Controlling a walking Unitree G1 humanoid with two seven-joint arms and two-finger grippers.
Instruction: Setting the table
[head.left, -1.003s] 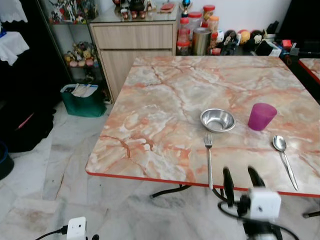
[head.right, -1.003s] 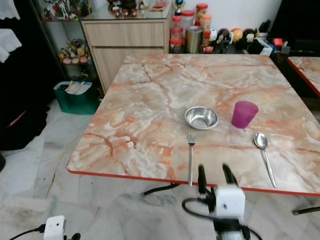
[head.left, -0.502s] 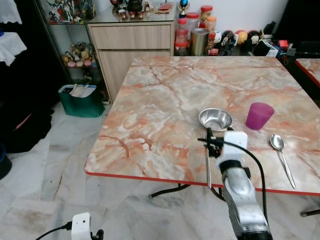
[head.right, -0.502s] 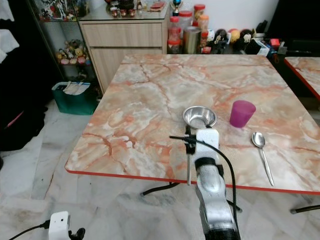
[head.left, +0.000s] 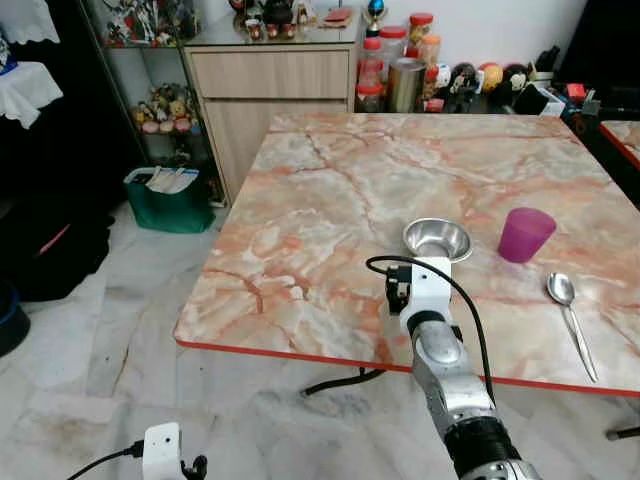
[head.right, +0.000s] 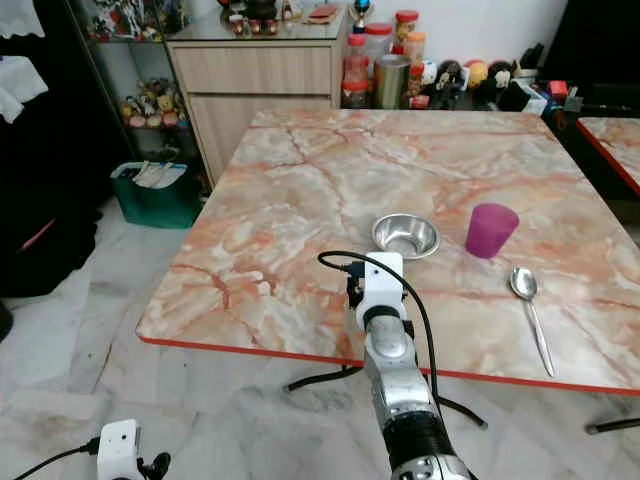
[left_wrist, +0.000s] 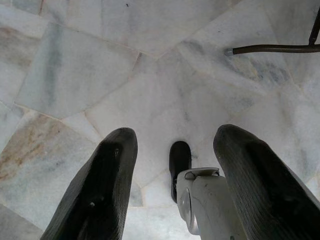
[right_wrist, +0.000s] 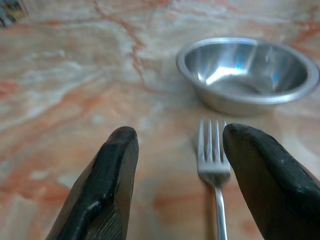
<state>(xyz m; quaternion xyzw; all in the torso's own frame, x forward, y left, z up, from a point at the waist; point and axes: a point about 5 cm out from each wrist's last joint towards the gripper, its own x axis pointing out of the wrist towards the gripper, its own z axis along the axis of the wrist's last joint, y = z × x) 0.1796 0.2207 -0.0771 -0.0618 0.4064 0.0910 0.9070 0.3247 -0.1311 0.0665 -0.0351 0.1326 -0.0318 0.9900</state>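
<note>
change: right gripper is now reaching over the table edge toward the fork
claw: fingers spread wide, holding nothing
fork: lying just before the bowl
meaning: fork pickup is nearing

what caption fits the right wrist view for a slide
Open right tool low over the marble table, fork between its fingers, steel bowl beyond.

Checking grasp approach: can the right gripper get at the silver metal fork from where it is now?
Probably yes. The right gripper is open just above the marble table, and the silver metal fork lies between its fingers with nothing blocking; the steel bowl sits beyond the tines.
</note>
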